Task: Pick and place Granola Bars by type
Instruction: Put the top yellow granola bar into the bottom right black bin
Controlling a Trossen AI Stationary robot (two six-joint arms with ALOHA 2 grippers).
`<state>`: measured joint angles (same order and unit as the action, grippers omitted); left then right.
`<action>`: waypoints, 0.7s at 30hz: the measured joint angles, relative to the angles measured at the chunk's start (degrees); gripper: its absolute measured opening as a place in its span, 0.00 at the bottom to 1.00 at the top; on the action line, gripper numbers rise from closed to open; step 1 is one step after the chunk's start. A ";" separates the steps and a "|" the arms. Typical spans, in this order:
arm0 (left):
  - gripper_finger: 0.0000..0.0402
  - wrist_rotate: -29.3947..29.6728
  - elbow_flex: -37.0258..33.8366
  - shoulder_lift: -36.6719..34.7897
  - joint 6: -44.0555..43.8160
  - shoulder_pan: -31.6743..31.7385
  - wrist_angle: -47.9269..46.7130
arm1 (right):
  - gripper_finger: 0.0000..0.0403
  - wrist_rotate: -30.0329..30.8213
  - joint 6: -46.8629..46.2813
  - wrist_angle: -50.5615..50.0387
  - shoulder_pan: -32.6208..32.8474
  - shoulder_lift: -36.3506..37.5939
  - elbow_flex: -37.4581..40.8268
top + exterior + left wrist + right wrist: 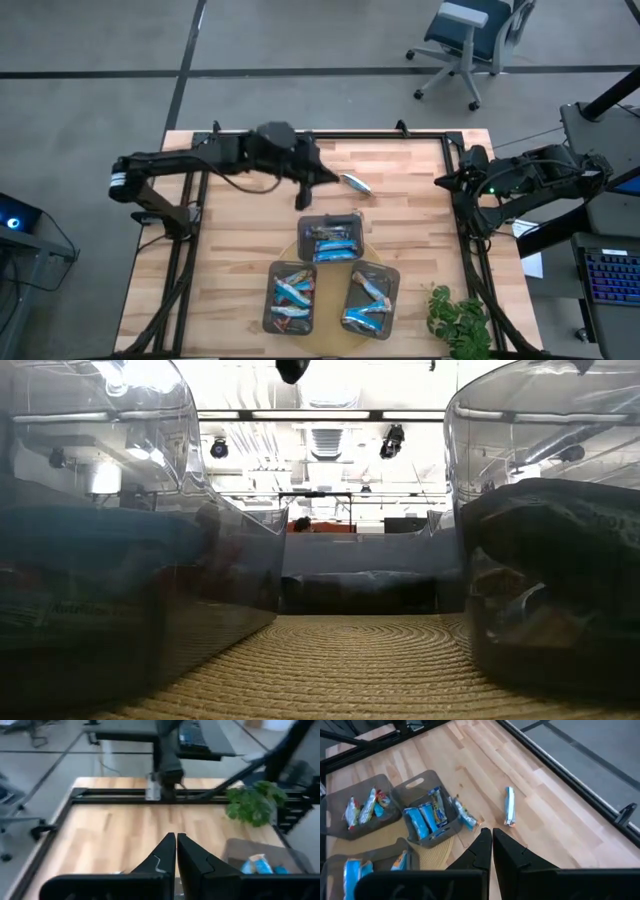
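On the desk's [240,250] near half sit three trays [332,238] of granola bars [333,248]. Farther back, the left gripper [328,178] hangs closed and empty, one loose bar [355,184] just at its three o'clock. My read: that pick is still to make, but next, draw back to the left and leave the bar. Right gripper [491,836] closed, waiting at the desk's three o'clock edge.

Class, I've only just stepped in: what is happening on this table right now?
A two-armed robot is sorting granola bars into three grey trays on a round woven mat. The left gripper sits shut over the table, holding nothing, beside one loose bar on the wood. Another bar lies against a tray's outer wall. The right gripper waits shut at the table's right edge.
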<state>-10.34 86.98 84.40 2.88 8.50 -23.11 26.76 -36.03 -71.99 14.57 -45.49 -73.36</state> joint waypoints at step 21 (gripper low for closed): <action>0.00 7.45 -23.10 -21.60 -9.89 5.78 7.62 | 0.02 7.62 0.02 2.70 0.00 -6.02 0.00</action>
<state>-2.89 63.88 62.81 -7.01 14.28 -15.50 34.39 -36.01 -69.29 14.57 -51.52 -73.36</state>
